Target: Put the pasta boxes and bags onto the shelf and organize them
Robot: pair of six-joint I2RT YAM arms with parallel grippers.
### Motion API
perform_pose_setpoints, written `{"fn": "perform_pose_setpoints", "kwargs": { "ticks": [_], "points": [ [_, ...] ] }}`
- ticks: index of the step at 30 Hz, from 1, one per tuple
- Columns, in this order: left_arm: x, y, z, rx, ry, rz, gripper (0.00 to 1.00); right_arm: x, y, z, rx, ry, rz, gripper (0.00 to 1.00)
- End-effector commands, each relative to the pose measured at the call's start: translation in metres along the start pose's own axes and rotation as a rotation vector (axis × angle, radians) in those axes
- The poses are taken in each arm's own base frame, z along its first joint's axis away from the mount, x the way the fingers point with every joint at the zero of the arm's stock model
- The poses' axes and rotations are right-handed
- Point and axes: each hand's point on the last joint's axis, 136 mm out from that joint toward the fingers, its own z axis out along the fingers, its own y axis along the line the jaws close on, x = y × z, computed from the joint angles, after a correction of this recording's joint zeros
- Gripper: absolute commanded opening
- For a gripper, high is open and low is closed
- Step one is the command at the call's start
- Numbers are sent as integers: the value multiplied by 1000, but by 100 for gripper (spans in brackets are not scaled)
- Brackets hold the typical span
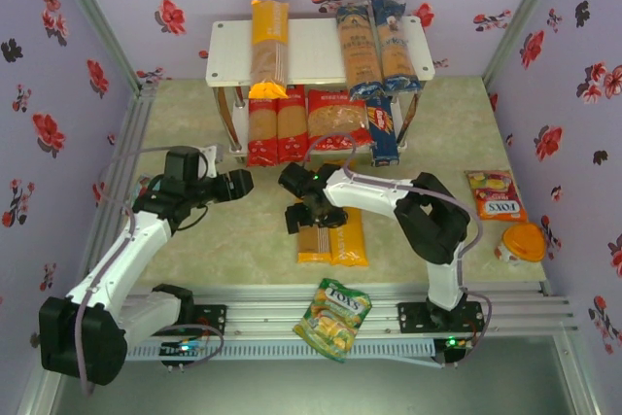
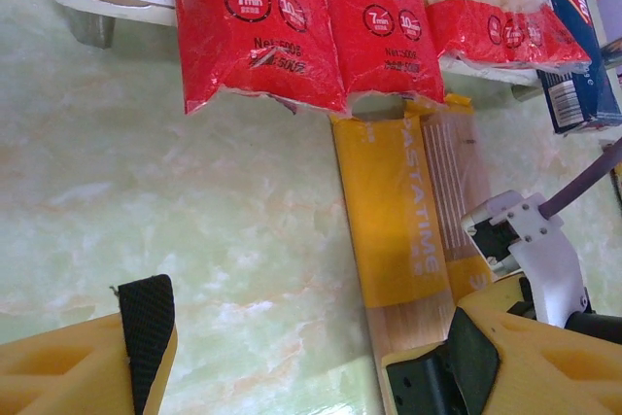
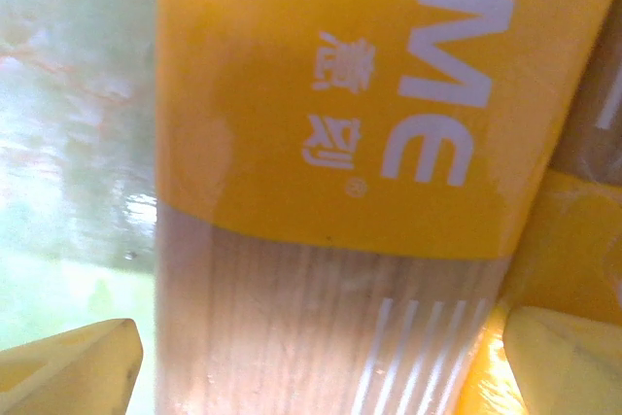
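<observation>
Yellow spaghetti bags (image 1: 340, 240) lie side by side on the desk (image 1: 457, 143). Over the left one's middle the right tool (image 1: 303, 216) stands spread wide, gripping nothing. Just beside it, the left tool (image 1: 243, 183) hangs released and empty. Beyond, the shelf (image 1: 311, 51) carries yellow, blue and red packs (image 1: 277, 123).

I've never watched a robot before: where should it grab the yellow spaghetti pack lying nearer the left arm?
Probably across its narrow width, from straight above. The yellow spaghetti pack lies flat, long and slim, so open jaws can straddle it. The right gripper hangs open there; a second yellow pack lies against its other side, leaving little room.
</observation>
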Motion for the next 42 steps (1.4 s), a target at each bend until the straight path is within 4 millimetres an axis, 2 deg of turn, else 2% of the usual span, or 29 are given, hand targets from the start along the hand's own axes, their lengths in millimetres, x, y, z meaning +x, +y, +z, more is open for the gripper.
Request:
{"fn": "perform_pose_setpoints", "kwargs": {
  "ticks": [1, 5, 9, 17, 21, 28, 36, 40, 42],
  "points": [
    [2, 2, 1, 20, -2, -11, 76, 4, 8, 8, -5, 35, -9, 96],
    [3, 5, 2, 26, -3, -24, 76, 3, 15, 10, 7, 47, -34, 96],
    [2, 7, 1, 29, -8, -30, 76, 5, 13, 16, 22, 69, -24, 97],
    [6, 12, -1, 32, -11, -44, 76, 26, -10, 33, 92, 138, -12, 97],
    [6, 13, -1, 37, -16, -52, 76, 35, -9, 38, 66, 173, -15, 84],
    [3, 12, -1, 48, -24, -63, 74, 43, -1, 36, 18, 199, -28, 52],
    [0, 11, -1, 51, -29, -69, 73, 47, 7, 16, -25, 176, -49, 23],
    [-5, 8, -3, 60, -37, -69, 73, 44, 11, 0, -40, 142, -69, 0],
    [-8, 5, -4, 72, -40, -67, 73, 40, 14, -8, -48, 120, -79, 0]
  ]
}}
